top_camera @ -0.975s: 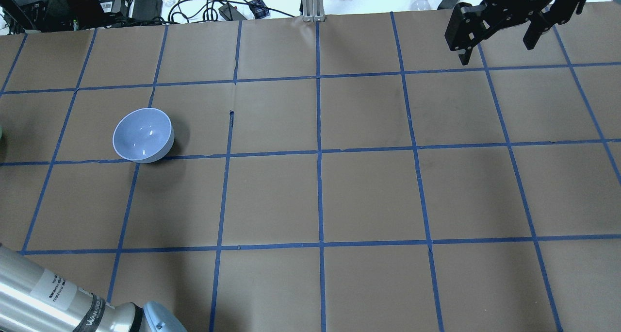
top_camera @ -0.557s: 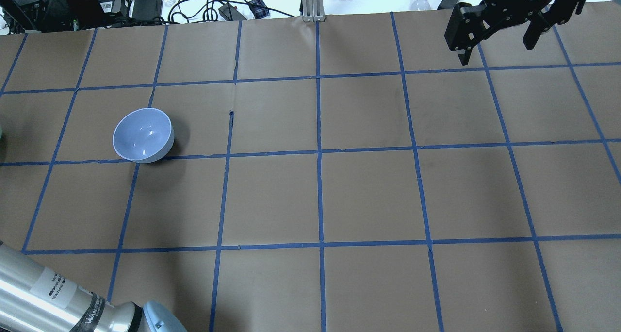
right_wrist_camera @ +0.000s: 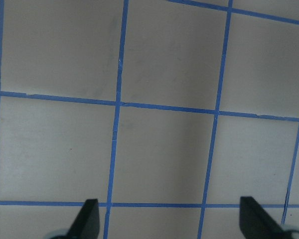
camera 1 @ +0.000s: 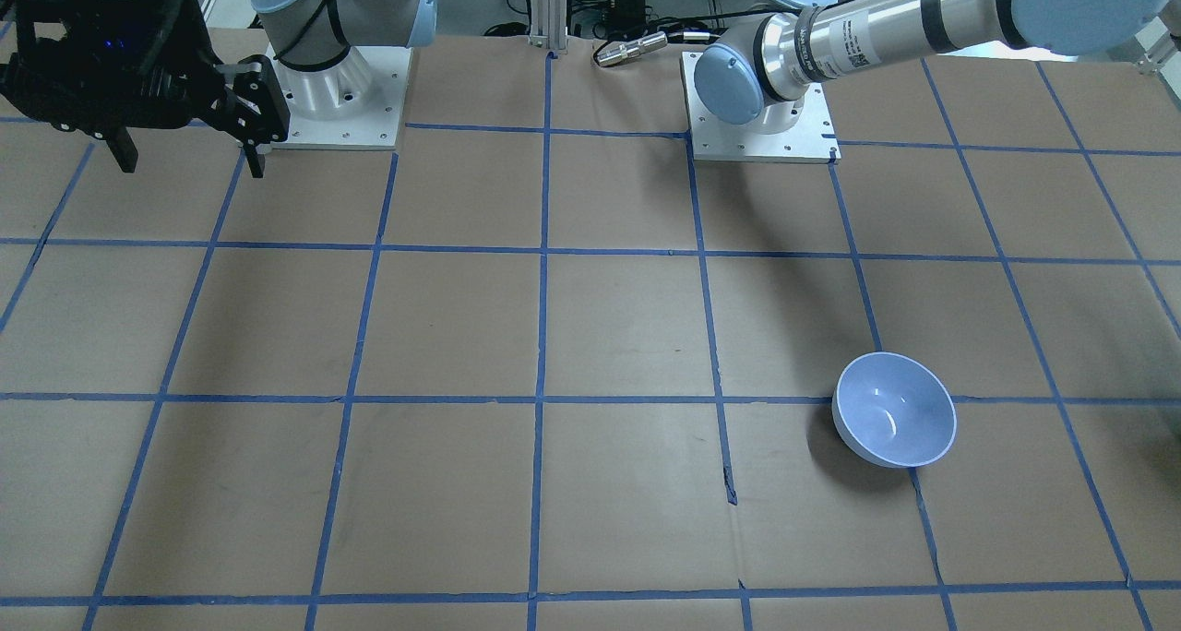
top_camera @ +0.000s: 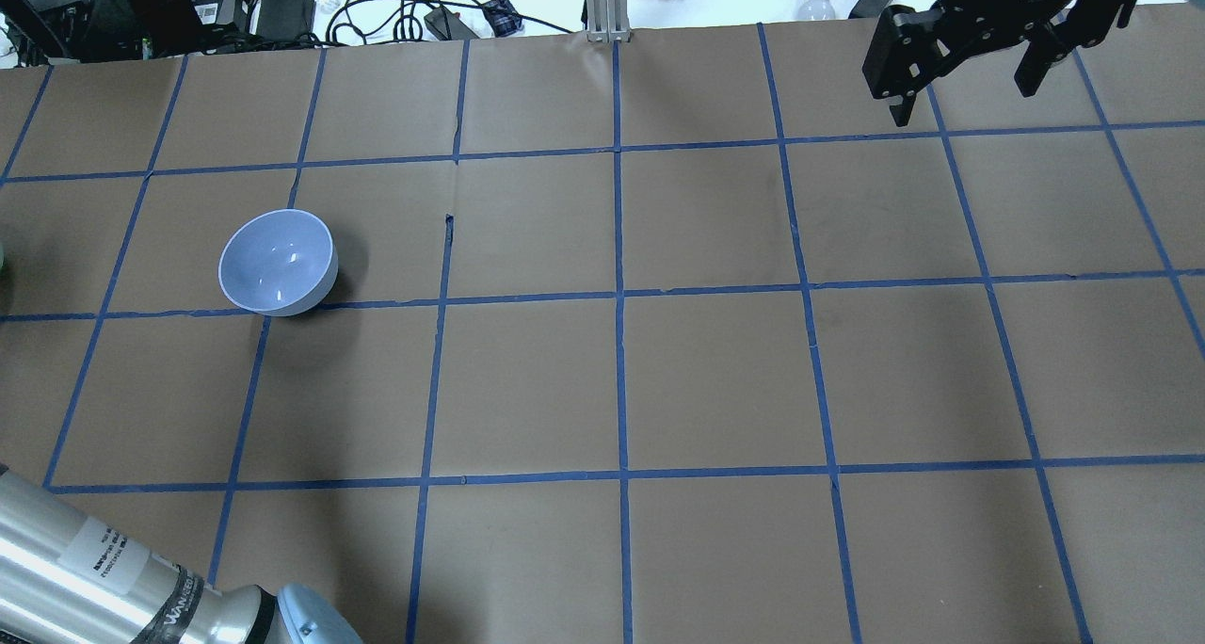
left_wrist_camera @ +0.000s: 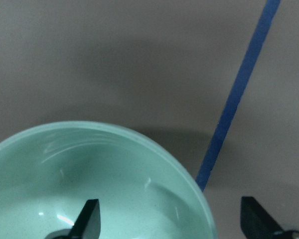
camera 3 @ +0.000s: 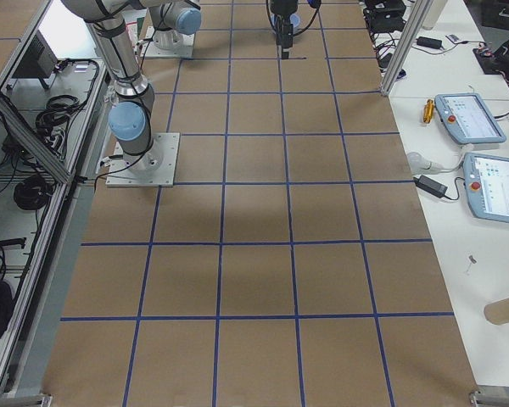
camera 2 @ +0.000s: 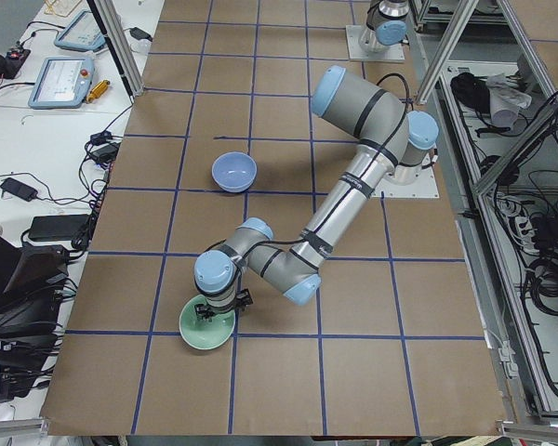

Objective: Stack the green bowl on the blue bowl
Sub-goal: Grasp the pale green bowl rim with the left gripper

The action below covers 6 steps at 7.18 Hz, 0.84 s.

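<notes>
Left wrist-mounted view: the pale mint-green glossy round bowl [left_wrist_camera: 89, 169] fills the lower left of the frame, upright on the brown-papered desk [left_wrist_camera: 139, 59], beside a blue tape line [left_wrist_camera: 239, 89]. The left end effector [left_wrist_camera: 169, 221] is spread wide across the bowl's wall, with one finger [left_wrist_camera: 87, 219] inside and the other outside at the lower right corner, gripping nothing. In the exterior left view this bowl sits at lower left, well apart from the pale periwinkle-blue glossy round bowl [camera 2: 233, 171], upright above centre-left. The right end effector [top_camera: 965, 93], at the upper right of the overhead frame, hangs spread and empty.
</notes>
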Available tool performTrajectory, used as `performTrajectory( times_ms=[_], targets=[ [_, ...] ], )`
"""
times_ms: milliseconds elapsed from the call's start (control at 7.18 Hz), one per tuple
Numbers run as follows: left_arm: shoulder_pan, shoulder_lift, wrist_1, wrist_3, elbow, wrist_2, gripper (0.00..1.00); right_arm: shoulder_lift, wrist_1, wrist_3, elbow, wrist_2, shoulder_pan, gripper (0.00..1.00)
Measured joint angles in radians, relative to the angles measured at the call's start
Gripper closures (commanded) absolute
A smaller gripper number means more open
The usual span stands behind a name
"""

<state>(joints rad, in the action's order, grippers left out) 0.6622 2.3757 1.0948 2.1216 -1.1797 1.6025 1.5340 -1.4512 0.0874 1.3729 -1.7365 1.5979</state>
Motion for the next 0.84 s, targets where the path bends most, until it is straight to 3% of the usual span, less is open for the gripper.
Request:
performTrajectory(
  times_ms=[139, 279, 557, 697, 836],
  targets=[
    [-0.002, 0.002, -0.003, -0.011, 0.000, 0.011, 0.02, 0.000, 0.000, 0.000, 0.000, 0.000, 0.000, 0.00],
    [-0.005, 0.004, -0.005, -0.021, 0.000, 0.015, 0.21, 0.000, 0.000, 0.000, 0.000, 0.000, 0.000, 0.00],
    [-0.009, 0.008, -0.011, -0.030, 0.001, 0.018, 0.83, 0.000, 0.000, 0.000, 0.000, 0.000, 0.000, 0.00],
    [-0.010, 0.009, -0.014, -0.032, 0.000, 0.019, 1.00, 0.000, 0.000, 0.000, 0.000, 0.000, 0.000, 0.00],
    [-0.010, 0.010, -0.015, -0.033, 0.000, 0.019, 1.00, 0.000, 0.000, 0.000, 0.000, 0.000, 0.000, 0.00]
  ],
)
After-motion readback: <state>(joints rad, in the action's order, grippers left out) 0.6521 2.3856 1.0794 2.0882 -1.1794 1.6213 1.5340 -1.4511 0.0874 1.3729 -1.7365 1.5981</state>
